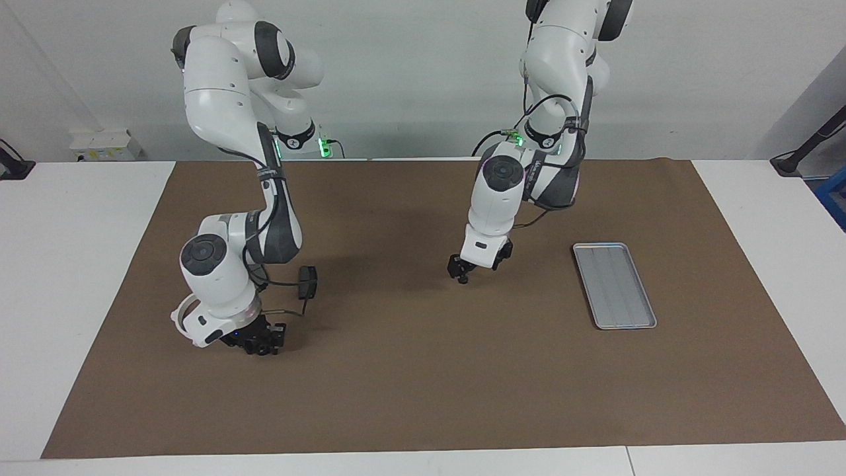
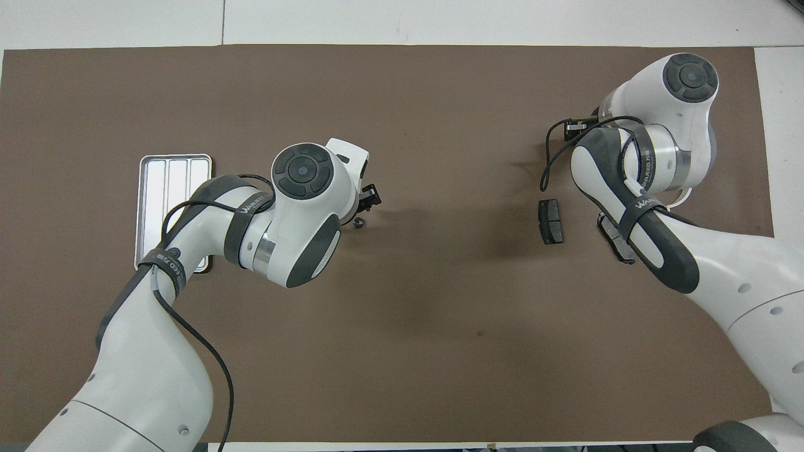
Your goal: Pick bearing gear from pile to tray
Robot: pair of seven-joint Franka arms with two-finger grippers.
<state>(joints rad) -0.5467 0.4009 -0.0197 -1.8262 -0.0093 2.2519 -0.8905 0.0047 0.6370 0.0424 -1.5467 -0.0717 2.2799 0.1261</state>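
Note:
The bearing gear [image 1: 465,279] [image 2: 358,222], a small black round piece, lies alone mid-mat. My left gripper [image 1: 461,272] [image 2: 365,211] is down right at it, open, with the gear at its fingertips; whether it touches the gear I cannot tell. The silver ribbed tray [image 1: 615,284] [image 2: 169,182] lies toward the left arm's end and holds nothing. At the pile, my right gripper [image 1: 264,344] [image 2: 575,129] hangs low over the mat. Beside it are a white half-ring bracket [image 1: 180,318] [image 2: 683,198] and a dark brake pad [image 1: 307,281] [image 2: 551,221]. The arm partly hides a second pad [image 2: 617,243].
The brown mat [image 1: 423,396] covers most of the white table. In the overhead view the left arm's elbow covers the nearer part of the tray. A black cable loops from the right arm's wrist over the brake pad.

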